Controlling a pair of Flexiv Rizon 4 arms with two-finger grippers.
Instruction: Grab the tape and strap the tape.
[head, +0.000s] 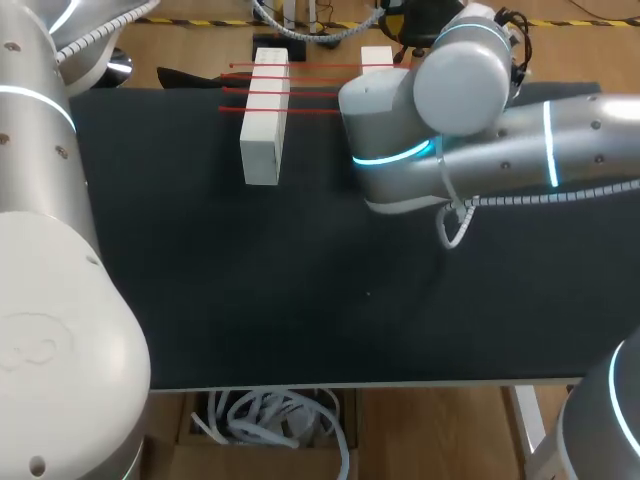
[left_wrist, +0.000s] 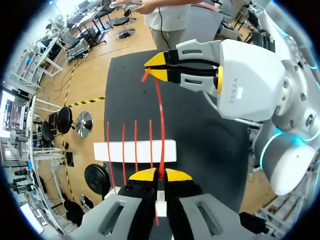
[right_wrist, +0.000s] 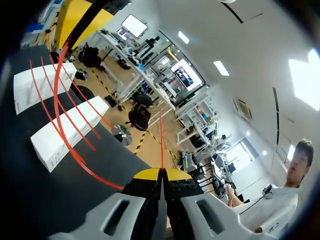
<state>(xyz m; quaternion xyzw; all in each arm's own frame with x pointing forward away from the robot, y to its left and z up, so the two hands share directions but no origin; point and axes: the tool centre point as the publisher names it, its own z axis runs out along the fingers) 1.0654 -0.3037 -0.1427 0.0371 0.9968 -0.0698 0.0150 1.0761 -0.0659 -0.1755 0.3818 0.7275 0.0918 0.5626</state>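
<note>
Red tape (left_wrist: 161, 120): one strand is held taut between left gripper (left_wrist: 159, 174) and right gripper (left_wrist: 156, 67), each pair of fingers clamped on an end (presumably for laying beside the strands (head: 300, 91) stretched across the white blocks (head: 262, 120), upper centre of the head view, on the desk (head: 300, 300)).

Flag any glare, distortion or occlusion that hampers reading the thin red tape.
Head view: grey right arm hides thin red tape's right ends. Left wrist view: tape stands out against black mat. Right wrist view: tape arcs, fisheye or slack unclear.
</note>
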